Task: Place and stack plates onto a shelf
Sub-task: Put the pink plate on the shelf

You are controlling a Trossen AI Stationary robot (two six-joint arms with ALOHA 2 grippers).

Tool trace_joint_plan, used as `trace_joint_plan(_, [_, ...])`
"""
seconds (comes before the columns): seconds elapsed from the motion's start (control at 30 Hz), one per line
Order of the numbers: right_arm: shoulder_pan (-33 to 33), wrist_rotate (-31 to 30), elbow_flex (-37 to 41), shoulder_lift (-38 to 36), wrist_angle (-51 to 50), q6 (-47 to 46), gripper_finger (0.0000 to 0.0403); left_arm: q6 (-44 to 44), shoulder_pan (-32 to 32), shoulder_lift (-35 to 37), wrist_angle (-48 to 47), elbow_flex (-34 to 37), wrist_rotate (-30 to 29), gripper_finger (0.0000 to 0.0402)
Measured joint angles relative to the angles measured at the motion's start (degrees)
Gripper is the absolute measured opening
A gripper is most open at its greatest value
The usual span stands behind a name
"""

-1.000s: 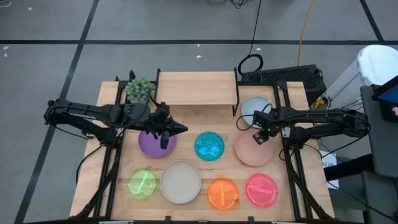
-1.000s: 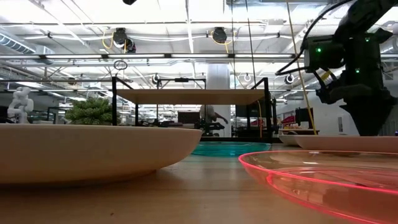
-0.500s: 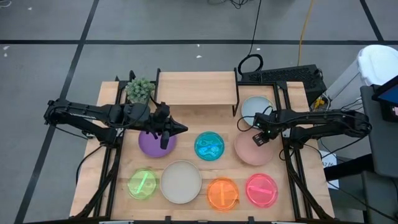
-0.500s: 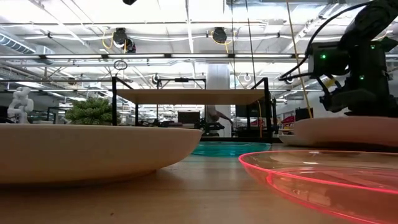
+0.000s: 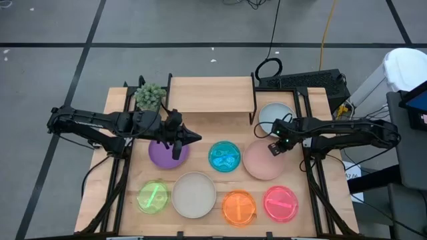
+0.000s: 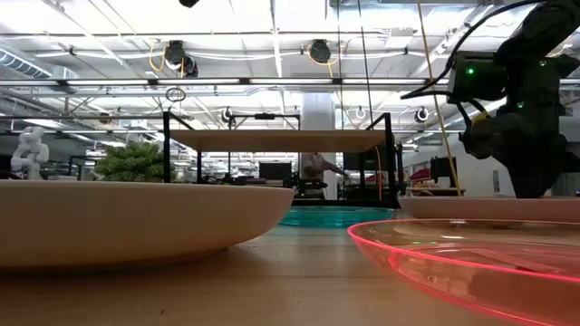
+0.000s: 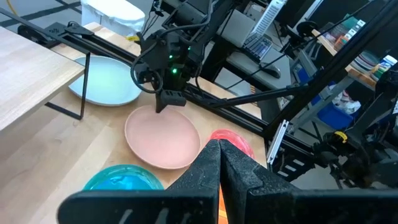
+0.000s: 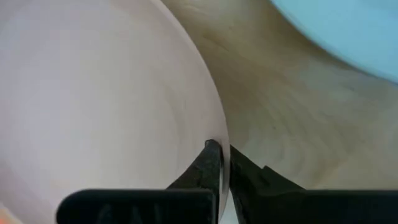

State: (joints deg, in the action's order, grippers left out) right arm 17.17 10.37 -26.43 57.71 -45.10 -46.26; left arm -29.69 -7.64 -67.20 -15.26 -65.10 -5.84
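The pale pink plate (image 5: 261, 162) lies on the table right of the translucent blue plate (image 5: 225, 156). My right gripper (image 5: 274, 148) is shut on its far right rim. My left gripper (image 5: 195, 138) hangs shut and empty above the purple plate (image 5: 165, 153). The shelf (image 5: 210, 95), a low light-wood platform on dark legs, stands bare at the far middle. The grey-blue plate (image 5: 275, 117) lies right of the shelf. Along the near edge lie the green (image 5: 153, 197), cream-white (image 5: 193, 195), orange (image 5: 239, 207) and hot pink (image 5: 280, 203) plates. My right gripper pinches the pale pink plate's rim (image 8: 216, 132) between its two fingers (image 8: 208, 165), one on the inner side of the rim and one on the outer. The fingers come steeply from above. The plate sits low on the table; whether the held edge is raised I cannot tell.
A small potted plant (image 5: 150, 95) stands left of the shelf. Dark arm frames (image 5: 313, 180) run along both sides of the table. Bare wood (image 5: 220, 127) shows between the shelf and the plates.
My right gripper has shut on the pale pink plate's rim and tipped a little. The plate has slid a short way toward the table's left, nearer the blue plate.
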Motion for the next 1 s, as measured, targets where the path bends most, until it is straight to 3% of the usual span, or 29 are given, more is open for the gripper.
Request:
trace_joint_plan(0.3, [-2.1, 2.9, -1.2, -7.6, -1.8, -8.8, 0.0, 0.0, 0.0, 0.0, -0.1, 0.0, -1.8, 0.0003])
trace_joint_plan(0.67, [-8.0, 2.7, -9.9, -10.6, -4.5, -17.3, 0.0, -0.6, 0.0, 0.0, -3.5, 0.0, -4.6, 0.0003])
trace_joint_plan(1.0, [-12.3, -6.3, -20.4, -10.6, -7.4, -22.0, 0.0, -5.0, 0.0, 0.0, -5.8, 0.0, -9.3, 0.0003])
